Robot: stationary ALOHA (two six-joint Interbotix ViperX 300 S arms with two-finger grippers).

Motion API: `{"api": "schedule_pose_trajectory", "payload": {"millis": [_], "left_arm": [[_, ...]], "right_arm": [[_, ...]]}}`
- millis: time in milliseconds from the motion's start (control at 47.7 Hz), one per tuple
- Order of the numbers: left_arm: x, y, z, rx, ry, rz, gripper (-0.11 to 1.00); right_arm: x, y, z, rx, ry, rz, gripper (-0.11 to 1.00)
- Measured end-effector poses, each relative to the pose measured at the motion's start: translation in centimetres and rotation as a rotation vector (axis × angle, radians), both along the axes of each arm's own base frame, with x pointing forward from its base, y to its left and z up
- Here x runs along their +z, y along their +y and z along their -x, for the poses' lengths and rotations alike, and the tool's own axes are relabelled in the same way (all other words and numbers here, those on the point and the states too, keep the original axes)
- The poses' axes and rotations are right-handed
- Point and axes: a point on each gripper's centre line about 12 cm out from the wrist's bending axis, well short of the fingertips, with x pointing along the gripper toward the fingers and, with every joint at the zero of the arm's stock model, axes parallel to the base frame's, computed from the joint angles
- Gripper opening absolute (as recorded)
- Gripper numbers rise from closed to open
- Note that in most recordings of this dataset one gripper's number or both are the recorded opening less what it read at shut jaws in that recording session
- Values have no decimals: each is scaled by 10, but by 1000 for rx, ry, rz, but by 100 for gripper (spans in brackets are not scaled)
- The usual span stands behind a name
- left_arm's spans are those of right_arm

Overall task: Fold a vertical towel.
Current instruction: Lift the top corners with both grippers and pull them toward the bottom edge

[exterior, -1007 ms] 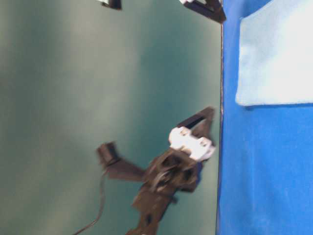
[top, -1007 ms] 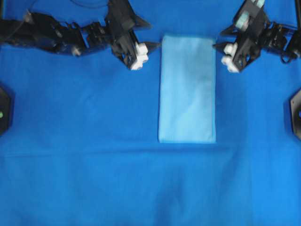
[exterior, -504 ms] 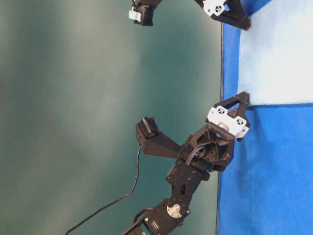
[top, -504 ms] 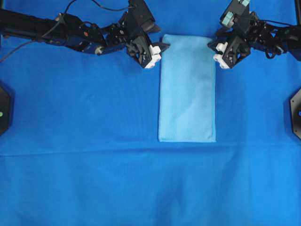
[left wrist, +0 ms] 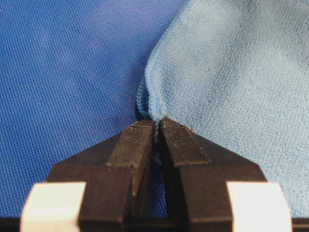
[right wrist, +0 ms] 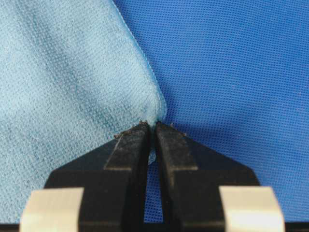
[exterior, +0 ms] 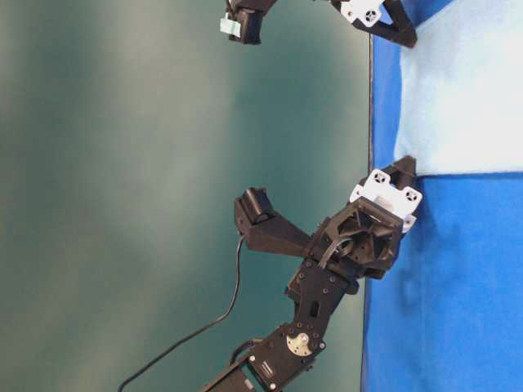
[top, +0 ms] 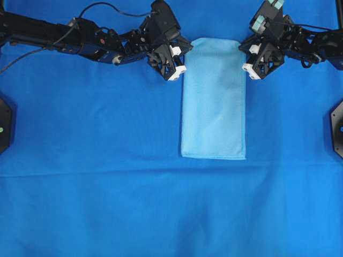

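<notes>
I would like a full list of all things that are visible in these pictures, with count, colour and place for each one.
towel: one, light sky-blue, lying lengthwise in the upper middle of the overhead view, its two far corners pinched.
large cloth: one, deep royal blue, spread under the towel and covering the work surface.
backdrop: one, dark green, beyond the table edge in the table-level view.
left gripper: one, black with white parts, shut on the towel's far left corner.
right gripper: one, black with white parts, shut on the towel's far right corner.
</notes>
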Motion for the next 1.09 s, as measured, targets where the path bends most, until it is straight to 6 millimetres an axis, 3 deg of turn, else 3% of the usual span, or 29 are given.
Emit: {"api": "schedule_pose_trajectory", "payload": {"millis": [189, 525, 860, 1091], "left_arm": [[8, -1, 4, -7, 0, -16, 3], [14, 22, 8, 10, -4, -75, 3], [18, 24, 7, -4, -1, -104, 3], [57, 22, 11, -14, -51, -155, 3]], "right_arm": [[4, -3, -2, -2, -10, 9, 6], [14, -26, -2, -47, -35, 45, 6], [19, -31, -1, -52, -43, 59, 6], [49, -32, 0, -55, -106, 118, 6]]}}
